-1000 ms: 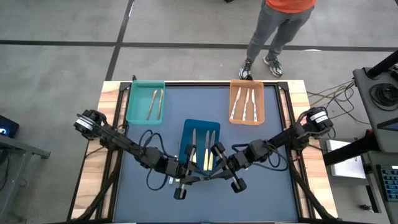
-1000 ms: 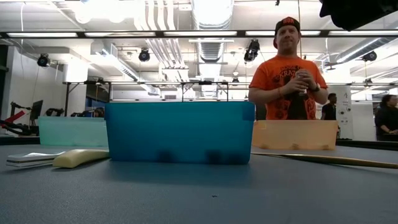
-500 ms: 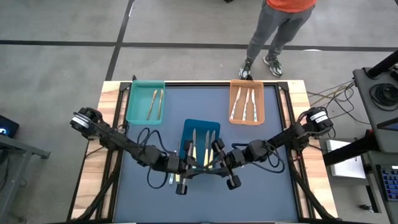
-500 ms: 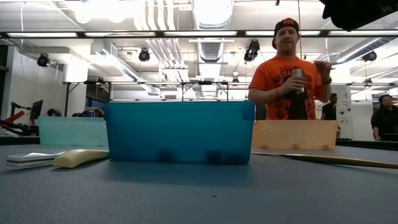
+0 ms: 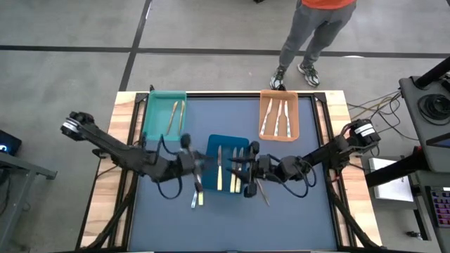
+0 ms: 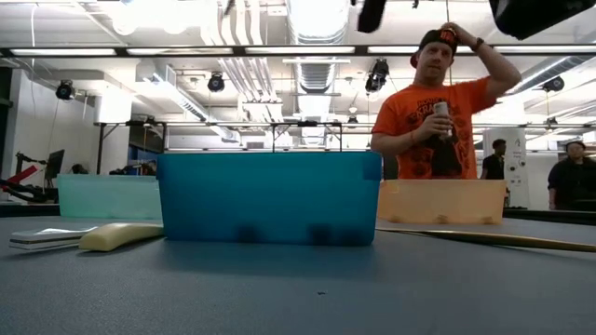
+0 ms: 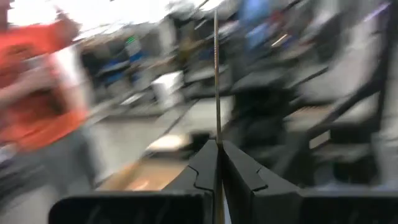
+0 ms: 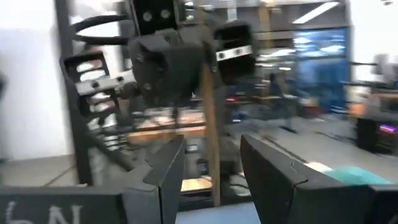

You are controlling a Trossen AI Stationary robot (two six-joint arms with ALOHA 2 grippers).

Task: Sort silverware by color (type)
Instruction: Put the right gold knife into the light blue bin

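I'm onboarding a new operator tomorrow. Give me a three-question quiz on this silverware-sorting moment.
1. True or false: the right hand is clamped on the gold-handled utensil.
2. Which tray lies directly under the two hands? A. teal tray B. blue tray C. orange tray
3. Fill in: the left hand is ___ on that utensil.

Key: 1. False: its fingers stand open on either side of the utensil. 2. B. 3. shut.
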